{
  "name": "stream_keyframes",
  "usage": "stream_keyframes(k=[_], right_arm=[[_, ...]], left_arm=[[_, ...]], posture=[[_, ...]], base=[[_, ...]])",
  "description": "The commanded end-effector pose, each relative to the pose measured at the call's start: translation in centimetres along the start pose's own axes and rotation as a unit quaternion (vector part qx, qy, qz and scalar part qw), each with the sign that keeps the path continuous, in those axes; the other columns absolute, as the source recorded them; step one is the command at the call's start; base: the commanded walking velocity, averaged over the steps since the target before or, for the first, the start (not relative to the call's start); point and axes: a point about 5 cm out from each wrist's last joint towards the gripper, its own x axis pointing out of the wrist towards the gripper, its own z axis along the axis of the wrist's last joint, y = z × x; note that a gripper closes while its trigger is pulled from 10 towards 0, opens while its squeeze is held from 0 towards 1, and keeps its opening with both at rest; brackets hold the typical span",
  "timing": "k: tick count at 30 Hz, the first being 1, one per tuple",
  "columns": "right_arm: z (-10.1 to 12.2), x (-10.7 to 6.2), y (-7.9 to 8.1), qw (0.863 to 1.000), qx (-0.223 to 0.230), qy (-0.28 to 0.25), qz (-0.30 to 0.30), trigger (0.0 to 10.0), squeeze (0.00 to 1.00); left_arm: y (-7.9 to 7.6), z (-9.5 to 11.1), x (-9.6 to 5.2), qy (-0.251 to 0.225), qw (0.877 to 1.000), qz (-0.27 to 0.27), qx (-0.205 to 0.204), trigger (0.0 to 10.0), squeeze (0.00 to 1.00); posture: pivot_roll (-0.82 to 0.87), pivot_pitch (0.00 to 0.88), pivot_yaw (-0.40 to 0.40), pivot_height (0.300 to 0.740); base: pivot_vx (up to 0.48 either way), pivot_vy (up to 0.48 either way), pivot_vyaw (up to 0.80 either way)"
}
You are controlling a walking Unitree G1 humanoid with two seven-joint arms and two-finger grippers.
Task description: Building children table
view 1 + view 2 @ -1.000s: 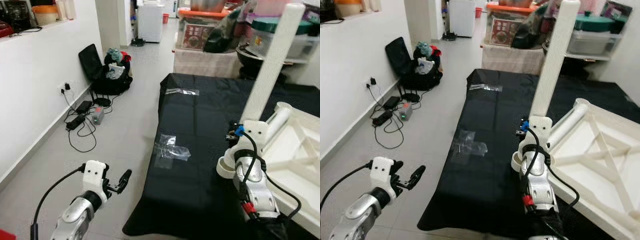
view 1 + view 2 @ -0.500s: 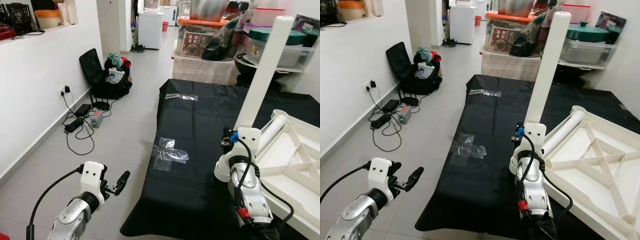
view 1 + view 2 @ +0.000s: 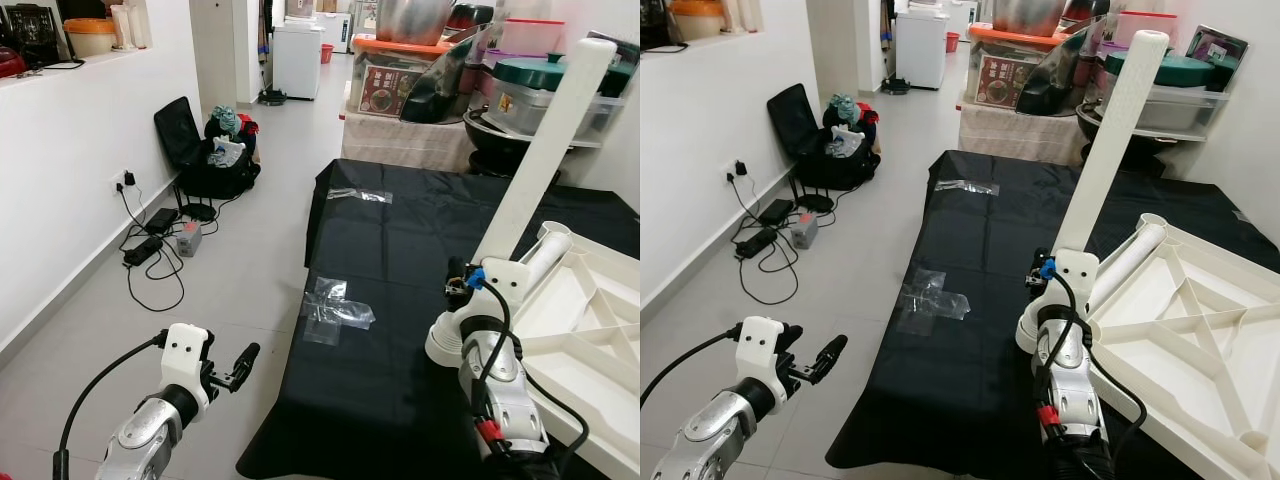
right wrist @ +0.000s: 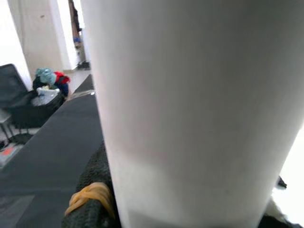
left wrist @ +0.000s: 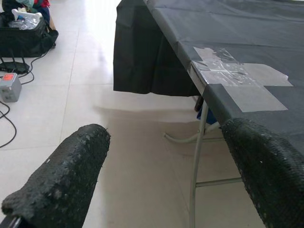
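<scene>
table leg [image 3: 540,150] clamped in right pincer [image 3: 470,280], its fingers hidden; left pincer [image 5: 161,175] spread over floor

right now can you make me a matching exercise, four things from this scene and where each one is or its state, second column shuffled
Things:
1. white table leg
2. left gripper
3. clear tape cross
4. upturned white tabletop

States:
A. open, over the floor beside the table
B. lying flat on the black cloth
C. held tilted by the right gripper
D. underside up, ribs showing

Pairs: 1-C, 2-A, 3-B, 4-D
</scene>
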Motion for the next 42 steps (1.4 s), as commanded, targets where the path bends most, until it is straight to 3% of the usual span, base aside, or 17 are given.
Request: stream_keyframes(k=[1,8,15,22,25,27,30,32,34,36,42], right_arm=[[-4.6,-1.8,0.8,0.992,0.010,0.122,0.032,10.0,0.00],[-4.8,-2.8,1.8,0.990,0.013,0.129,0.061,10.0,0.00],[-5.2,-5.0,2.6,0.984,0.019,0.144,0.102,10.0,0.00],[-4.0,-5.4,3.2,0.982,0.039,0.128,0.134,10.0,0.00],[-2.8,-5.5,4.3,0.975,0.056,0.103,0.188,10.0,0.00],[-1.9,-6.0,5.4,0.961,0.050,0.084,0.260,10.0,0.00],[-1.6,-6.4,5.8,0.951,0.038,0.078,0.297,10.0,0.00],[0.5,-7.4,7.2,0.915,0.050,0.045,0.398,10.0,0.00],[2.1,-8.8,8.2,0.862,0.047,0.018,0.504,10.0,0.00],[2.3,-9.3,8.5,0.836,0.040,0.018,0.547,10.0,0.00],[2.0,-9.5,8.4,0.817,0.015,0.024,0.575,10.0,0.00]], left_arm=[[0.1,-0.5,-0.1,0.012,1.000,-0.001,0.002,10.0,0.00],[0.2,-0.5,-0.2,0.013,1.000,0.001,0.003,10.0,0.00],[0.4,-0.6,-0.1,0.016,1.000,-0.002,0.006,10.0,0.00],[0.2,-0.6,0.1,0.016,1.000,-0.006,0.004,10.0,0.00],[0.3,-0.5,0.1,0.017,1.000,-0.006,0.005,10.0,0.00],[0.4,-0.5,0.1,0.017,1.000,-0.005,0.005,10.0,0.00],[0.4,-0.5,0.1,0.017,1.000,-0.005,0.005,10.0,0.00],[0.3,-0.6,0.1,0.018,1.000,-0.006,0.005,10.0,0.00],[0.2,-0.6,0.1,0.019,1.000,-0.008,0.004,10.0,0.00],[0.2,-0.7,0.2,0.019,1.000,-0.009,0.004,10.0,0.00],[0.3,-0.6,0.1,0.019,1.000,-0.006,0.005,10.0,0.00]], posture=[[0.10,0.000,-0.063,0.740],[0.10,0.000,-0.062,0.740],[0.08,0.000,-0.049,0.740],[0.08,0.000,-0.043,0.740],[0.08,0.000,-0.046,0.740],[0.09,0.000,-0.050,0.740],[0.09,0.000,-0.051,0.740],[0.09,0.000,-0.051,0.740],[0.09,0.000,-0.052,0.740],[0.10,0.000,-0.059,0.740],[0.11,0.000,-0.073,0.740]], base=[[0.000,0.000,0.00],[0.000,0.000,0.00],[0.000,0.000,0.00],[0.000,0.000,0.00],[0.000,0.000,0.00],[0.000,0.000,0.00],[0.000,0.000,0.00],[0.000,0.000,0.00],[0.000,0.000,0.00],[0.000,0.000,0.00],[0.000,0.000,0.00]])
